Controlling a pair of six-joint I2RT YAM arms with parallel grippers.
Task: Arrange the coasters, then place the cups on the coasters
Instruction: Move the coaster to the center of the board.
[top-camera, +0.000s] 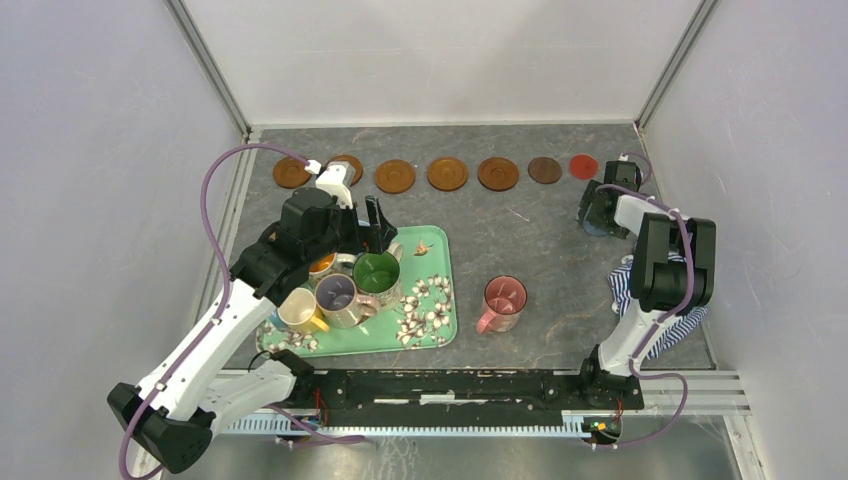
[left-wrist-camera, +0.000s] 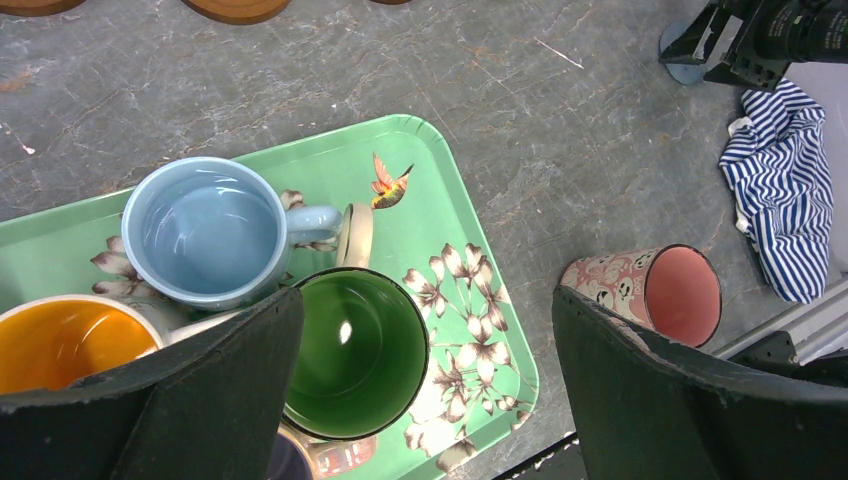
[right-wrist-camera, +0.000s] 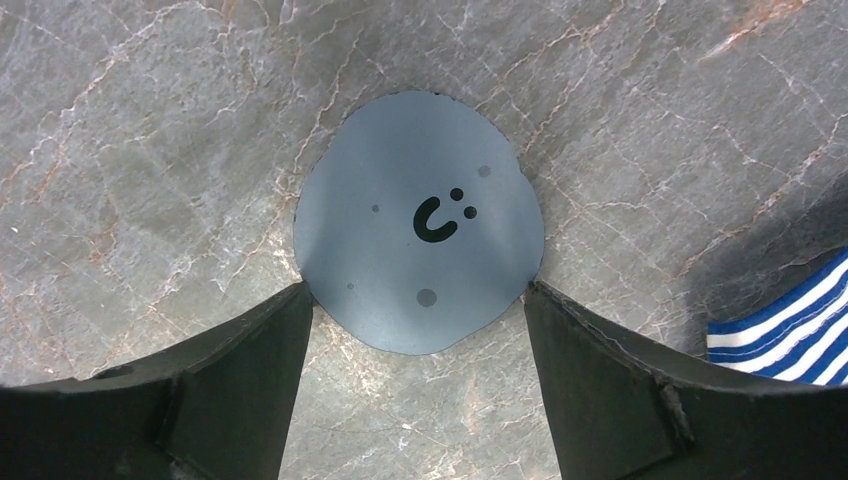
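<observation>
Right gripper (right-wrist-camera: 415, 290): jaws apart, straddling the blue-grey coaster (right-wrist-camera: 420, 225), which lies flat on the table (top-camera: 520, 240) at the far right. Both fingertips (right-wrist-camera: 300, 295) sit right at its rim, 1 per side, at the near half of the disc. Can't tell whether that is contact or a hairline gap. The smiley mark on the coaster faces up, and the striped cloth (right-wrist-camera: 780, 325) is just to the gripper's right. Left gripper (left-wrist-camera: 425, 300): jaws fully apart, holding nothing, hanging over the far end of the green floral tray (top-camera: 440, 325). In the wrist view the green cup (left-wrist-camera: 355, 350) is under the left finger and partly between the 2. No visible contact with it. Also on the tray: light blue cup (left-wrist-camera: 205, 230) touching the green one, orange cup (left-wrist-camera: 55, 345), lilac cup (top-camera: 336, 293) and yellow cup (top-camera: 298, 310), all upright and packed together. The pink cup (top-camera: 503, 300) stands alone on the table right of the tray, well apart from both grippers. The other coasters are in a row along the far edge: 5 orange-brown coasters (top-camera: 447, 173), the 2nd from the left partly hidden by the left arm, then the dark brown coaster (top-camera: 545, 170) and the red coaster (top-camera: 583, 165). No cup is on any coaster.
</observation>
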